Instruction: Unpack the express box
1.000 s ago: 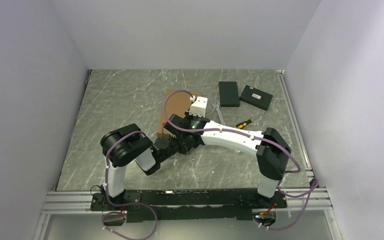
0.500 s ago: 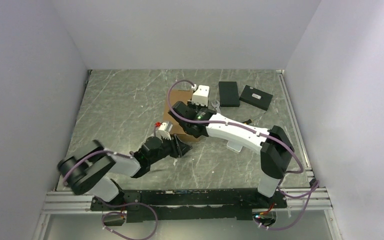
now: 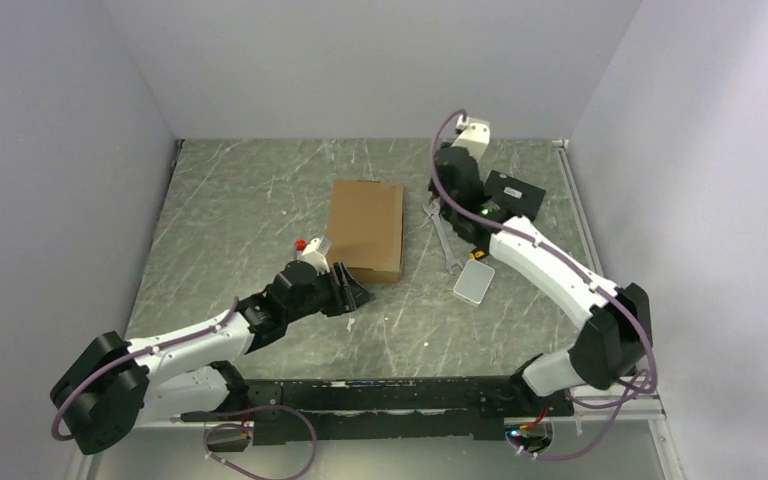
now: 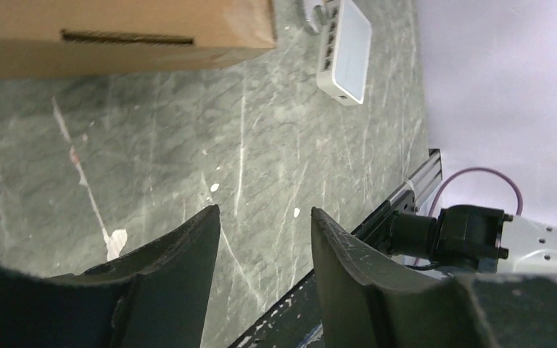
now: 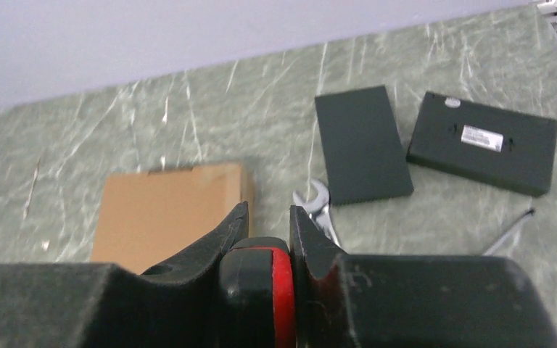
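Note:
The express box [image 3: 365, 228] is a flat brown cardboard mailer lying shut in the middle of the table. It also shows in the right wrist view [image 5: 170, 214] and as an edge in the left wrist view [image 4: 116, 32]. My left gripper [image 3: 352, 291] is low at the box's near left corner, open and empty [image 4: 265, 214], just short of the box. My right gripper [image 3: 447, 205] is raised to the right of the box, shut [image 5: 268, 210] on a small black-and-red object [image 5: 265, 290].
A flat white device [image 3: 473, 283] lies right of the box's near end [image 4: 344, 51]. A wrench [image 3: 443, 240] [image 5: 318, 206], two black boxes [image 5: 362, 154] [image 5: 482, 141] and a thin tool shaft [image 5: 508, 232] lie at the back right. Walls enclose the table.
The right arm has swung off the box to the back right and risen. The left arm has stretched out low to the left, its gripper staying by the box's near corner. The box is uncovered.

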You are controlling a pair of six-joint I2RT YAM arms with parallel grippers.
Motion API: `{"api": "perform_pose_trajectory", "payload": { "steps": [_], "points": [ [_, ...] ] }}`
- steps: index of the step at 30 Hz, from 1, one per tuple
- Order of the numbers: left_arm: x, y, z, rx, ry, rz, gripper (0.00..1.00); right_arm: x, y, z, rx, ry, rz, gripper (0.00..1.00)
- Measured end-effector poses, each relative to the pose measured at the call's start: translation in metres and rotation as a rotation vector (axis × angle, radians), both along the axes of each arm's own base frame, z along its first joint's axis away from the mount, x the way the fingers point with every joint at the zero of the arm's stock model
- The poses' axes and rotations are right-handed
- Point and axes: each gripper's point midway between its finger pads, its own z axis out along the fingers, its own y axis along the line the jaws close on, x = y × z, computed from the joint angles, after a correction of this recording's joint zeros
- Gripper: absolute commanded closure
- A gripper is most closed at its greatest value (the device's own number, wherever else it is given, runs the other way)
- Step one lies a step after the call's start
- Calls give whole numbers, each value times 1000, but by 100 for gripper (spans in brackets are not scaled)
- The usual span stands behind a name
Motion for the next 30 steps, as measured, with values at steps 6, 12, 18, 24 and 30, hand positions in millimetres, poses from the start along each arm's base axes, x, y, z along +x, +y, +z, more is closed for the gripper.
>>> {"api": "perform_pose_trajectory", "payload": {
  "steps": [6,12,18,24,30],
  "points": [
    [-1,-2,-28,29,172,40,48,76,-32,-30,85,38,-23,100],
    [-3,-5,-52,44,277,65,47,136,-27,-78,185,110,-4,100],
    [7,-2,-61,100,325,108,50,181,0,-93,243,115,36,100],
    [23,5,-74,115,386,168,53,212,23,-98,275,114,82,100],
    [33,19,-85,152,450,218,53,202,32,-123,269,192,121,100]
  ]
}}
